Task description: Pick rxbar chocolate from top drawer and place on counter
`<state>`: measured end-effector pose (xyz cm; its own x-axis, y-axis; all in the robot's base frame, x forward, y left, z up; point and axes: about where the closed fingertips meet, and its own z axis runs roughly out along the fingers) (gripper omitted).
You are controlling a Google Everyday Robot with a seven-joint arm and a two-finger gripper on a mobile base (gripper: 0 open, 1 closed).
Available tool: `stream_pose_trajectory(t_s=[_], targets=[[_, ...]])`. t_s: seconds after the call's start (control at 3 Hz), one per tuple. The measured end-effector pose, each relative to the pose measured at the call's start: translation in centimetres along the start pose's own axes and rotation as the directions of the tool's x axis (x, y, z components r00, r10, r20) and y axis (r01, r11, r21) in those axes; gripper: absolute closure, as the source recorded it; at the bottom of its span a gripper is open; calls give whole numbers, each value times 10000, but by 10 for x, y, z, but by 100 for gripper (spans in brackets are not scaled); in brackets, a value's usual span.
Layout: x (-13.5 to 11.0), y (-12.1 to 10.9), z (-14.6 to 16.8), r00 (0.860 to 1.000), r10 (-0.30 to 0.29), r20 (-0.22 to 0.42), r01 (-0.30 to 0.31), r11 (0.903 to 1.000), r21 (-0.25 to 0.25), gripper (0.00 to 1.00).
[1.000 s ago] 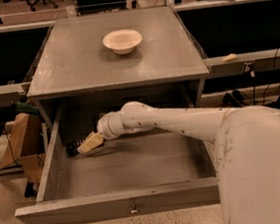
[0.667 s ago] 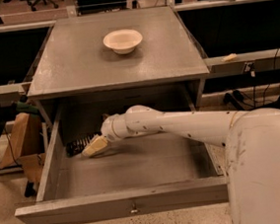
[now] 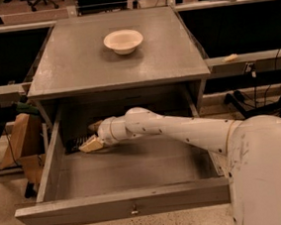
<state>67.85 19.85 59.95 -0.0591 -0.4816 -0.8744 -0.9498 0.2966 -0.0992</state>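
The top drawer [image 3: 124, 205] is pulled out, its front panel and small knob facing me. My gripper [image 3: 92, 135] reaches into its back left part from the right. Its two tan fingers stand apart, one low [image 3: 90, 145] and one higher [image 3: 95, 125], so it is open. The rxbar chocolate [image 3: 75, 143], a dark flat bar, lies on the drawer floor by the left wall, touching or just left of the lower fingertip and partly hidden by it. The grey counter [image 3: 76, 66] above is flat and bears only a bowl.
A cream bowl [image 3: 123, 40] stands at the back middle of the counter. My white arm [image 3: 192, 132] crosses the drawer from the right, with the robot body [image 3: 270, 171] at the lower right. Cardboard [image 3: 21, 141] leans left of the cabinet.
The gripper has stayed about in place in the drawer, and its upper finger now shows apart from the lower one. The bar stays on the drawer floor.
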Motion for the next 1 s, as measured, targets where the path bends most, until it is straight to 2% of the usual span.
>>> stream_pose_trajectory(t_s=[0.67,1.0], targets=[[-4,2,5,9997,-84,224,88,9998,-173,89],[-2,3,-1,9997,-74,216,73,10000,18,100]])
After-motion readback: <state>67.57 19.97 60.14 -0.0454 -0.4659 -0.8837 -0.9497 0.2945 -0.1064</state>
